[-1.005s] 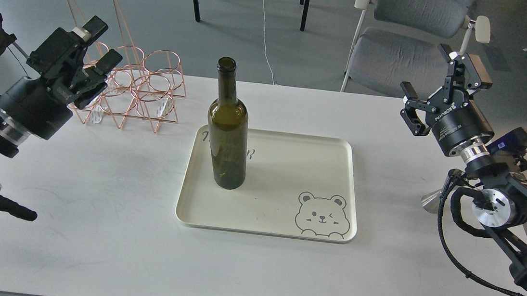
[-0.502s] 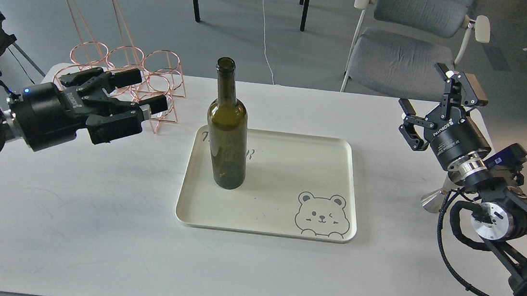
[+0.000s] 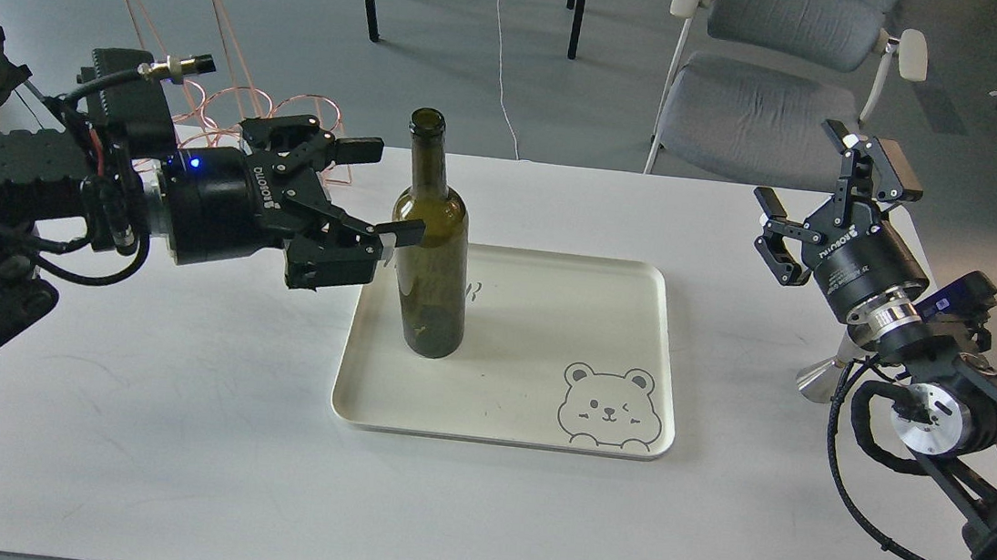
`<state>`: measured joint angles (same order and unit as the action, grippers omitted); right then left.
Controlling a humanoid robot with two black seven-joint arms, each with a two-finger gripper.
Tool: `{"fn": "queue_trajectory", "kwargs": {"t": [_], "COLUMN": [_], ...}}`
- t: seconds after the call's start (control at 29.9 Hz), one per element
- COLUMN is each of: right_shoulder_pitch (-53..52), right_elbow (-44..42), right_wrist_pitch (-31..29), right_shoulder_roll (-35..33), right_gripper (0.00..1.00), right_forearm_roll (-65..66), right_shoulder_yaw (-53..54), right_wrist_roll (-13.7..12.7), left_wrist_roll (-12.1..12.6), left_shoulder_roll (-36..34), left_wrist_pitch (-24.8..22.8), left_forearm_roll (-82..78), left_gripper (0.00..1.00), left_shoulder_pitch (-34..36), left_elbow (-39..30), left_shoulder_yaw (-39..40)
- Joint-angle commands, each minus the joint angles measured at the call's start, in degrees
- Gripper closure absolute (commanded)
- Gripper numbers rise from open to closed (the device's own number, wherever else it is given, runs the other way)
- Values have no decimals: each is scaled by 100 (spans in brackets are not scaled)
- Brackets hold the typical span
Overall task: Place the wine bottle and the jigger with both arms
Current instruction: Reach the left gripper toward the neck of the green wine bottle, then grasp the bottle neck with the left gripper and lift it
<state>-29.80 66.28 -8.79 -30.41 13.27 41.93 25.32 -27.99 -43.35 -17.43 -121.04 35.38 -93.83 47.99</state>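
The dark olive-green wine bottle stands upright on the left part of the cream tray. My left gripper is open, turned sideways, with its fingers reaching the bottle's left side at shoulder height; the near fingertip is at the glass. The jigger shows only as a shiny steel cone on the table at the right, mostly hidden behind my right arm. My right gripper is open and empty, raised above the table's right end.
A copper wire bottle rack stands at the back left, partly hidden by my left arm. The tray has a bear drawing at its front right corner. A grey chair stands behind the table.
My left arm has swung down and right from near the rack to the bottle, fingers still open. My right gripper lowered slightly, then held still. Bottle and tray have not moved.
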Motion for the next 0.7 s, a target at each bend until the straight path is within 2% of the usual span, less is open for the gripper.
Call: {"fn": "queue_trajectory", "kwargs": {"t": [0.0,0.33,0.5,0.57,0.67], "right_shoulder_pitch": [9,18,18,18,18], "right_elbow": [7,7,7,7,7], "right_wrist_pitch": [1,1,1,1,1], "right_shoulder_roll": [0,0,0,0,1], "right_gripper": [2,2,2,2,2], "right_forearm_roll": [0,0,0,0,0], "right_shoulder_yaw": [8,8,8,8,8], "right_wrist_roll": [-1,-1,8,8,8], "left_wrist_roll": [-1,-1,-1,-1,-1], "left_shoulder_roll": [230,784,951,969,969], "left_wrist_pitch": [-6,-6,-6,-6,-6], "left_forearm_roll": [-122,-131,-113,-96,-96], "left_gripper": [2,2,6,14,35], "left_shoulder_pitch": [189,347,584,654,681], "left_elbow": [321,893,1139,1192,1209], "left_shoulder_yaw": [-132,-176,-421,-545,-563]}}
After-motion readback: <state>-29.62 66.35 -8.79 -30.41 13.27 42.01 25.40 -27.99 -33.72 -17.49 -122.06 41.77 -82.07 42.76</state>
